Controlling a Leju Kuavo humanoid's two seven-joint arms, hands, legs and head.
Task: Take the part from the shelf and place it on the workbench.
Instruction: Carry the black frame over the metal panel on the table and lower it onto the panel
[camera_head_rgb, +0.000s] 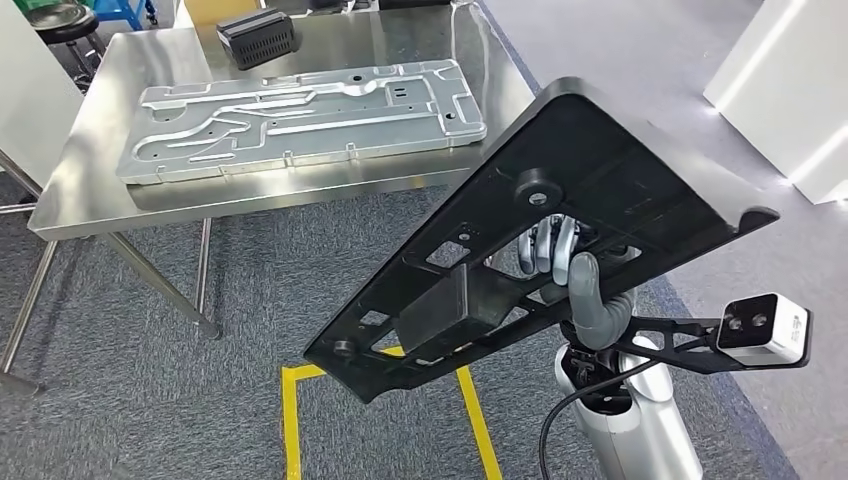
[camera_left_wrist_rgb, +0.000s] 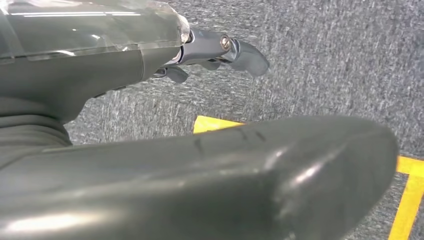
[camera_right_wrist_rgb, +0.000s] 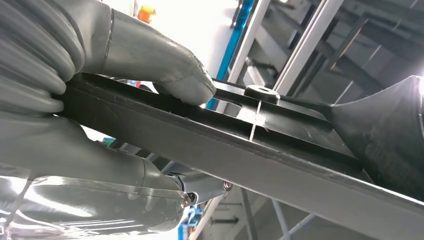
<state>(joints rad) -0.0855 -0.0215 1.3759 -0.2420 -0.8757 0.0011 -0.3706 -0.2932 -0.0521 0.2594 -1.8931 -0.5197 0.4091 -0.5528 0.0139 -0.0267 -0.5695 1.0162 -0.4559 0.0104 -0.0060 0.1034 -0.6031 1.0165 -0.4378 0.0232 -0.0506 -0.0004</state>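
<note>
Head view: right hand (camera_head_rgb: 575, 275) grips the black ribbed plastic part (camera_head_rgb: 560, 215), tilted above grey carpet, near the steel workbench (camera_head_rgb: 90, 150).
Left wrist view: left hand (camera_left_wrist_rgb: 210, 52), fingers apart, holding nothing.
Right wrist view: thumb (camera_right_wrist_rgb: 170, 65) pinches the part's edge.

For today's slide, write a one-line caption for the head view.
Right robot hand holds a black plastic part tilted above carpet, near a steel workbench bearing a metal panel.
</note>
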